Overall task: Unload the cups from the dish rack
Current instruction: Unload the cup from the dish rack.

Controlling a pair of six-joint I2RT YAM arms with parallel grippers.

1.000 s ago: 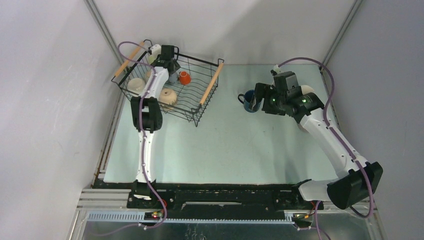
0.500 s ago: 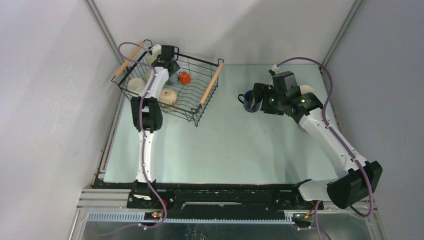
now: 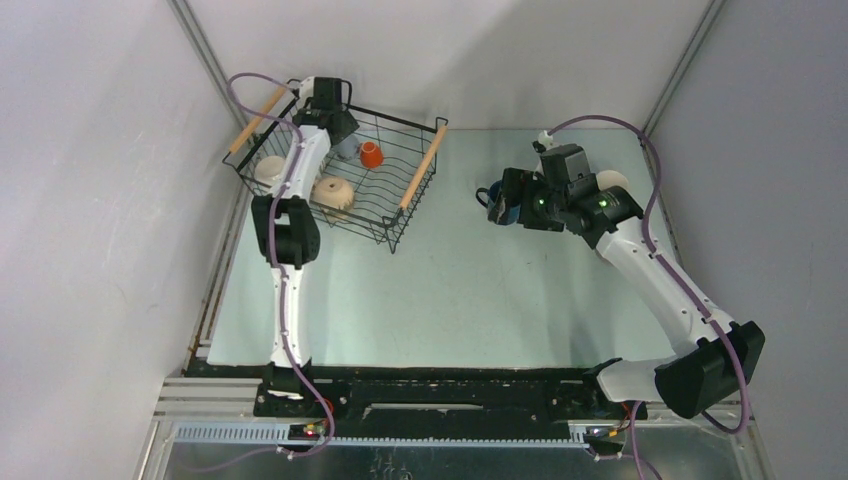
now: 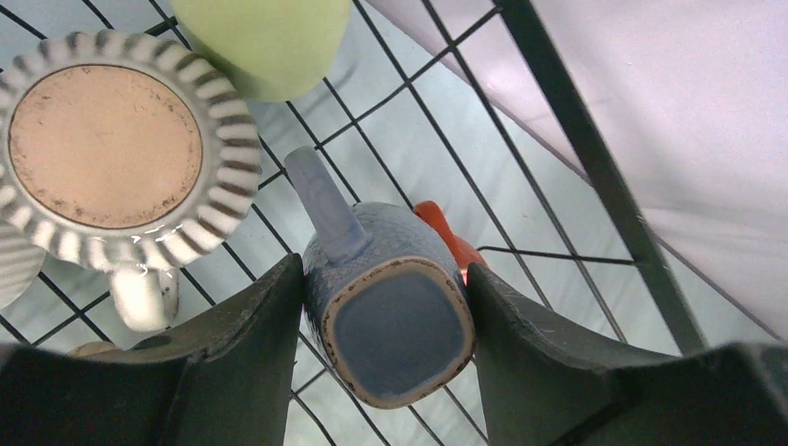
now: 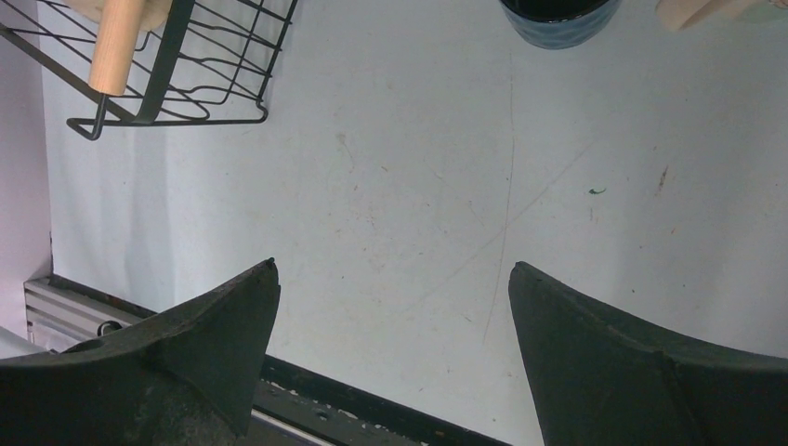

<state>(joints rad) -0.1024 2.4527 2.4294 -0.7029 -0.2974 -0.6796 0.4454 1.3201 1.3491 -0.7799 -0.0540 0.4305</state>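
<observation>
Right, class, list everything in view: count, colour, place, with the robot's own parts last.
table: one, pale grey-green, under everything
dish rack: one, black wire with wooden handles, table's far left
blue-grey cup: one, blue-grey, in the rack, gripped
striped ribbed cup: one, cream with dark stripes, upside down in the rack
pale green cup: one, pale green, in the rack
orange cup: one, orange, in the rack
cream cup: one, cream, rack's left side
navy cup: one, navy, on the table's right half
cream item: one, cream, partly hidden, far right of the table
left gripper: one, black, shut on the blue-grey cup
right gripper: one, black, open above the table
</observation>
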